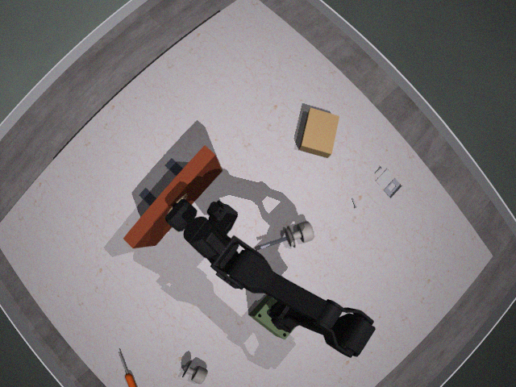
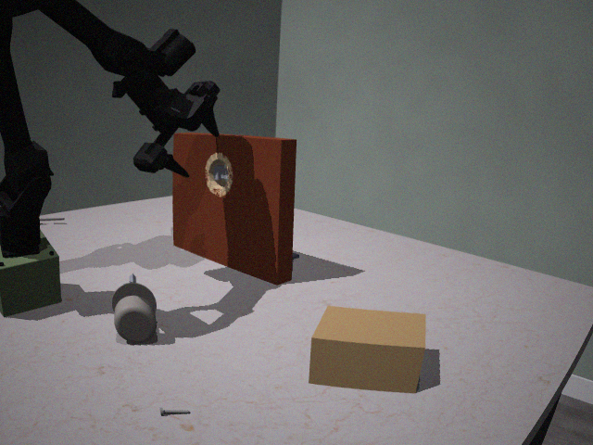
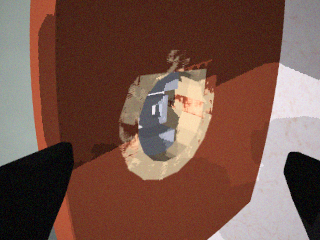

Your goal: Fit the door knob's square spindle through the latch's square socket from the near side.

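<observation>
A red-brown wooden door slab (image 1: 172, 197) stands upright on the table; it also shows in the side view (image 2: 234, 203). A round bore in it holds the grey latch with its square socket (image 2: 219, 173), seen close in the wrist view (image 3: 162, 123). My gripper (image 2: 198, 154) is open and empty, high up by the slab's near top corner, its fingers pointing at the face with the bore; from above the gripper (image 1: 183, 208) is at the slab's robot side. The door knob (image 1: 297, 234) lies on its side on the table, spindle pointing toward my arm, apart from the gripper. It also shows in the side view (image 2: 133, 311).
A tan box (image 1: 318, 131) (image 2: 369, 354) sits at the back right of the table. A second knob (image 1: 195, 370) and an orange-handled screwdriver (image 1: 126, 370) lie near the front edge. A small metal plate (image 1: 388, 182) and a loose screw (image 2: 174, 411) lie to the right. The green arm base (image 1: 268, 318) stands nearby.
</observation>
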Controlling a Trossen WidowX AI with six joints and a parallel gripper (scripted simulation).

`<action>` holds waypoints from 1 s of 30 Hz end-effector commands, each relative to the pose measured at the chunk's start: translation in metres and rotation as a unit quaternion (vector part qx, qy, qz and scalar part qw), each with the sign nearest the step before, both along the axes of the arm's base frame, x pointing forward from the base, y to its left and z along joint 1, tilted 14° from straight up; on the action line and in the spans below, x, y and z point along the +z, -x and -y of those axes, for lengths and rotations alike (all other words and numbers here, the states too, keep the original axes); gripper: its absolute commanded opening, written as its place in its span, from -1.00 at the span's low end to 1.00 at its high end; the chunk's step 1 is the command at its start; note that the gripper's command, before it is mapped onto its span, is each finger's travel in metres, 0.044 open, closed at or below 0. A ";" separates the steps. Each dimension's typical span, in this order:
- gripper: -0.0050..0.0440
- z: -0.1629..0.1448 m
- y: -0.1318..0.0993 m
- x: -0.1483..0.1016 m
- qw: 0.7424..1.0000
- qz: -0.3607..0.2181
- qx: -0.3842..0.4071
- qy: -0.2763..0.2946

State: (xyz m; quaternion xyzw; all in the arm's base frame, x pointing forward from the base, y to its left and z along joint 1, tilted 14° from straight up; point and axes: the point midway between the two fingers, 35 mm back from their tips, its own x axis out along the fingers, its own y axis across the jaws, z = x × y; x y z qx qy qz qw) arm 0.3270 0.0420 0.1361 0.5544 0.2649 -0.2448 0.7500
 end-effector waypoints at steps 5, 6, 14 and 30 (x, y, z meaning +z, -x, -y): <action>1.00 0.000 -0.003 -0.004 1.000 -0.002 0.002 0.001; 1.00 0.000 -0.003 -0.004 1.000 -0.002 0.002 0.001; 1.00 0.000 -0.005 -0.007 1.000 -0.002 0.002 0.001; 1.00 -0.002 0.014 0.013 1.000 -0.009 0.002 -0.001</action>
